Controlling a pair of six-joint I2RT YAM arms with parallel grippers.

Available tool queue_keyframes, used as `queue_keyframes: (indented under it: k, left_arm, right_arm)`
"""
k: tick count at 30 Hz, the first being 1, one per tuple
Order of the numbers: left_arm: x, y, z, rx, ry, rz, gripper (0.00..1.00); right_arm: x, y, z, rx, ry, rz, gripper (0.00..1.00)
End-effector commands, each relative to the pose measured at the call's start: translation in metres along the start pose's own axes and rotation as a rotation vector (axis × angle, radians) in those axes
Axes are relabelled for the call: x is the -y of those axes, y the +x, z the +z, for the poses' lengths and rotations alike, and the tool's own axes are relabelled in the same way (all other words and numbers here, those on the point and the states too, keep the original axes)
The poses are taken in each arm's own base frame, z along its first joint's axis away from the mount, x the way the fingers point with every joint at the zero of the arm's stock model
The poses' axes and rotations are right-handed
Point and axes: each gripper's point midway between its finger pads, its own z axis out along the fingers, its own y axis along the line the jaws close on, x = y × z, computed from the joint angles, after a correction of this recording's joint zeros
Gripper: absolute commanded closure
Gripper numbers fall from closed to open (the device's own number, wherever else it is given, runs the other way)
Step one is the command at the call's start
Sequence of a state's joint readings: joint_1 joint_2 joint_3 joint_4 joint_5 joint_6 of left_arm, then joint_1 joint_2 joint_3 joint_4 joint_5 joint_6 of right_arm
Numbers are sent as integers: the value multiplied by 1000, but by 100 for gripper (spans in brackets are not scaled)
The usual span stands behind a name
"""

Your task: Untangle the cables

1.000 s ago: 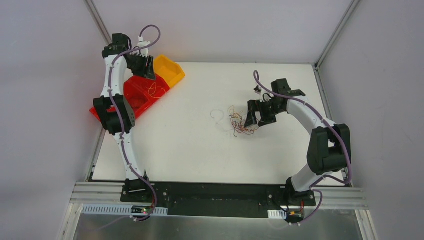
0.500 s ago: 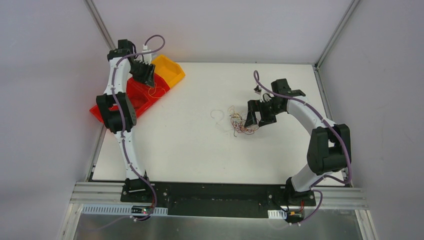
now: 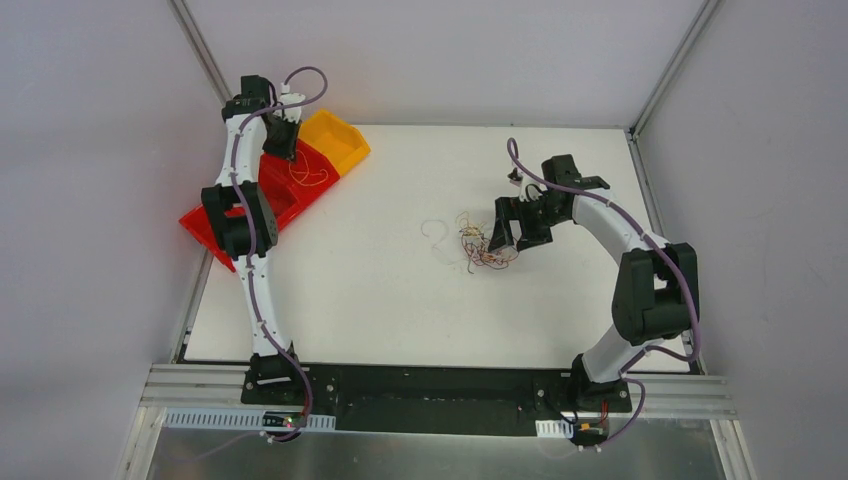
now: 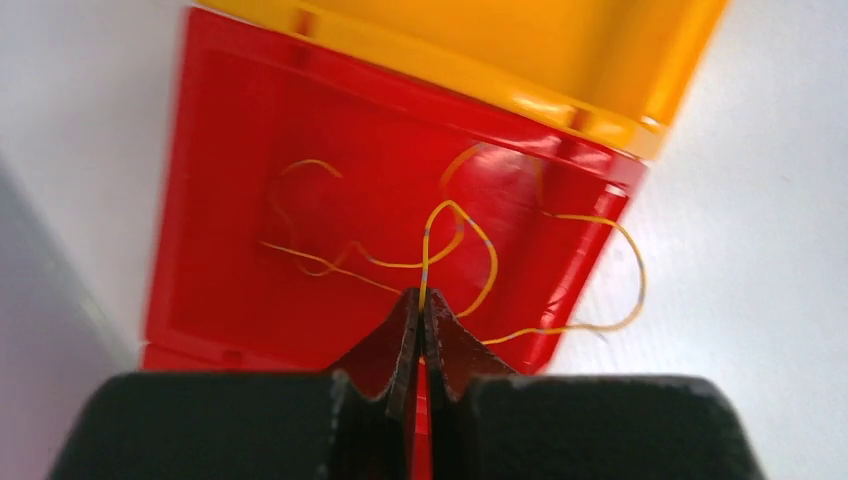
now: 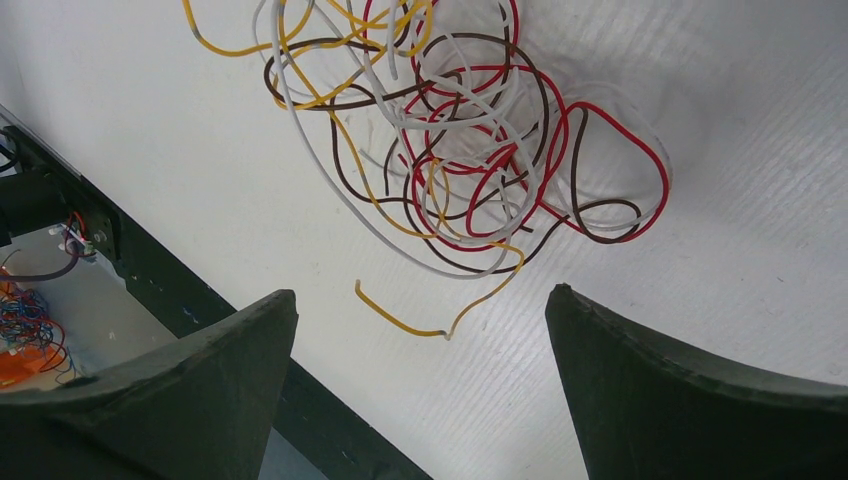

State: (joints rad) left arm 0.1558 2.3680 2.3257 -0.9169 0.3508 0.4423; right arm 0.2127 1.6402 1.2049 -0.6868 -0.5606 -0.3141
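Presumably we pinch 1 yellow cable [image 4: 425,255] in the left gripper [image 4: 421,300] over the red bin [image 4: 230,200] for sorting, right gripper [image 5: 420,292] spread above the tangle [image 5: 470,150].

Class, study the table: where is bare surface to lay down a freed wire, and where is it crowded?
Free: the wide near strip of table between the arm bases and the cable tangle, and the far middle. Crowded: the tangle by the right gripper, and the red bin with yellow wires.
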Motion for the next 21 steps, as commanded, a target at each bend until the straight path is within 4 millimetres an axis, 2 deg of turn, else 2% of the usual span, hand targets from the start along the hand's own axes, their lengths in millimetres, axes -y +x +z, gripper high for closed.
queue_keyframes:
  k: [1, 4, 7, 17, 21]
  left_arm:
    - [-53, -43, -16, 126, -284, 21, 100]
    - [-71, -47, -13, 132, -371, 46, 100]
    - [-76, -44, -5, 108, -406, 95, 100]
    - [-55, -12, 38, 12, -350, 210, 100]
    - [-56, 1, 55, -28, -343, 208, 100]
  right_arm:
    - [-2, -13, -7, 28, 3, 3, 1]
    - [-2, -11, -7, 24, 7, 5, 1]
    - [-1, -11, -6, 23, 8, 7, 1]
    - [0, -10, -5, 19, 4, 11, 1]
    - [-1, -9, -5, 17, 4, 11, 1]
